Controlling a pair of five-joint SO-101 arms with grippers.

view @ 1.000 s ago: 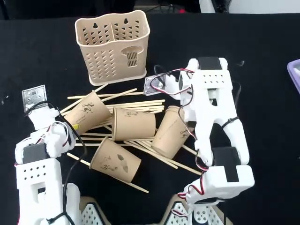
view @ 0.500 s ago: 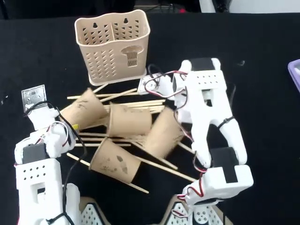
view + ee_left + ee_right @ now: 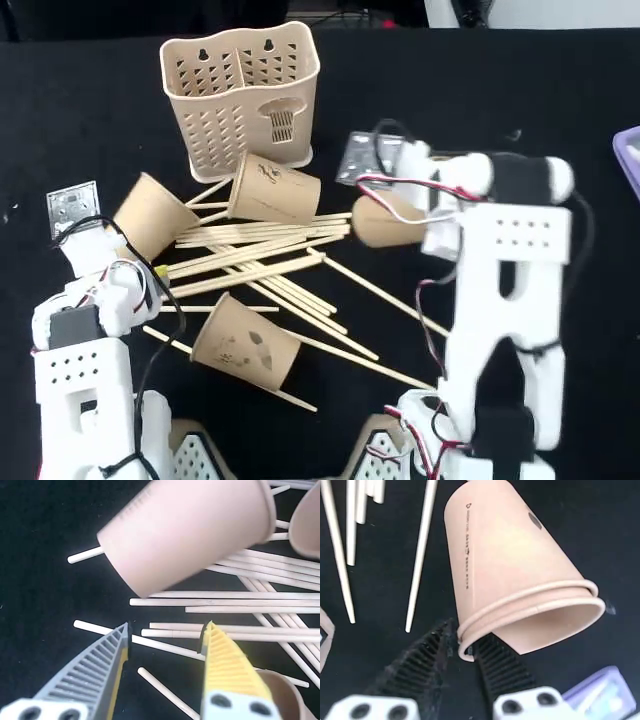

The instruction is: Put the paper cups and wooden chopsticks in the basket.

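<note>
Beige perforated plastic basket (image 3: 240, 95), upright at the table's far side, two compartments, nothing inside that I can see. All positions below are referenced to it.

White right arm (image 3: 505, 270): the risk sits here. The right gripper (image 3: 465, 645) has its black fingers closed to a narrow gap, pinching only the rim of a tan paper cup (image 3: 515, 580), which hangs sideways. With a rim-only pinch the thin wall could buckle or the cup could swing and slip during the carry. The rim looks doubled, and I cannot tell whether two cups are nested; an inner one could drop out. A sideways cup may also catch the basket's top edge. The arm is stretched forward, wrist bent toward the basket, the cup off the basket's front corner on the right arm's side, apart from it.

White left arm (image 3: 85, 340): folded low, well in front of the basket. The left gripper (image 3: 165, 635) is spread wide with nothing in it, poised over the sticks.

Three loose cups lie on their sides: one (image 3: 272, 188) just before the basket's front wall, one (image 3: 150, 215) off its other front corner, one (image 3: 245, 343) farthest out.

Pale wooden chopsticks (image 3: 260, 255) are scattered in front of the basket among the cups.
</note>
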